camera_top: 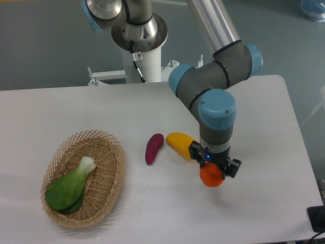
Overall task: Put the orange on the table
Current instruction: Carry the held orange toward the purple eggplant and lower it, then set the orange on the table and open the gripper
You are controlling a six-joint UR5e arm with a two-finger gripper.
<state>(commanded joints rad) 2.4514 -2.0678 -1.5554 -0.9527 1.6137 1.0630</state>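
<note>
Now, jaws (213,170) closed on orange (212,177), above table (264,203)

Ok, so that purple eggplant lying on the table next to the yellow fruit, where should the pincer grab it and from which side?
Grip the purple eggplant across its middle, coming straight down from above. It lies flat on the table and is long and narrow, so close across the short width. The yellow fruit sits close on its right, so keep the fingers clear of that side. The pincer appears already occupied with the orange.
</note>
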